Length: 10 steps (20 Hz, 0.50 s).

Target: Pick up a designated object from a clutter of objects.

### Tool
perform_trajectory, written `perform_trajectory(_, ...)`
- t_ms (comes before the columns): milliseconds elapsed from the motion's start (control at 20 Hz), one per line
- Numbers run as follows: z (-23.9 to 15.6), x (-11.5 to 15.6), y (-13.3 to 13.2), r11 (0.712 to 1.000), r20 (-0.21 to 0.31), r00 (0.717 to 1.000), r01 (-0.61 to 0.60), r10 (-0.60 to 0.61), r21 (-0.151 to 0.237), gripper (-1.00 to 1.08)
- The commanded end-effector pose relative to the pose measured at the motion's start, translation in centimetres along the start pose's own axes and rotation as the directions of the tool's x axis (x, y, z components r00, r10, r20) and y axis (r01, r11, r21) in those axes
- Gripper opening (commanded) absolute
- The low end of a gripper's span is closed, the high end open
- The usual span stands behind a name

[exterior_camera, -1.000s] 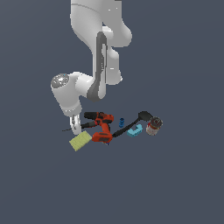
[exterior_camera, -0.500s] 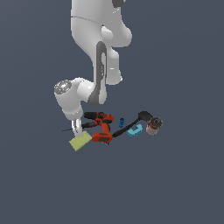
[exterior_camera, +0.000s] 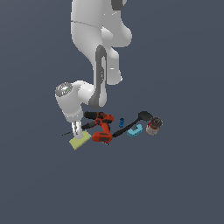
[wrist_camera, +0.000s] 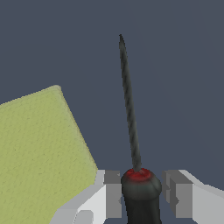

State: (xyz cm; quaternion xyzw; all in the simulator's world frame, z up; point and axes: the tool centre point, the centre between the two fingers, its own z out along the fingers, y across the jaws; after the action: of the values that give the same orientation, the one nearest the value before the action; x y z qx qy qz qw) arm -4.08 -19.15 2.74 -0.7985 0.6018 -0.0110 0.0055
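Black and red mark the handle of the screwdriver [wrist_camera: 140, 192], which in the wrist view sits between the two pale fingers [wrist_camera: 113, 194] of the gripper [wrist_camera: 142, 194]. The fingers stand spread on either side of that handle, each with a narrow gap to it, so the gripper straddles the tool without pinching it as far as that view shows. From the red collar at the front of the handle the slim dark shaft runs straight away from the gripper to a fine tip, lying over bare dark surface [wrist_camera: 183, 78].

The yellow sponge [wrist_camera: 39, 153] lies just beside the screwdriver, its near corner close to one finger; whether it touches the finger cannot be told.

In the exterior view the gripper [exterior_camera: 77, 129] hangs low at the end of the white arm [exterior_camera: 94, 65], pointing down at the edge of the clutter. The screwdriver [exterior_camera: 81, 128] lies under it, its thin shaft poking out toward the exterior view's left and its handle end reaching toward the drill [exterior_camera: 101, 127]. The sponge [exterior_camera: 80, 141] lies directly below the gripper in that picture, just beside the drill.

On the far side of the drill from the screwdriver lie the small blue piece [exterior_camera: 121, 121], the black spatula [exterior_camera: 131, 125], the light-blue block [exterior_camera: 135, 130] and the can [exterior_camera: 153, 126], the can farthest from the screwdriver
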Motion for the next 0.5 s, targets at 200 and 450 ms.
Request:
perform_trajectory(200,1.0,-0.3,1.0,1.000,0.011,1.000,-0.004,0.004,-0.022,-1.00)
perform_trajectory(450,-0.1,0.0,0.0,1.000,0.000,1.000,0.001,-0.001,0.000,-1.00)
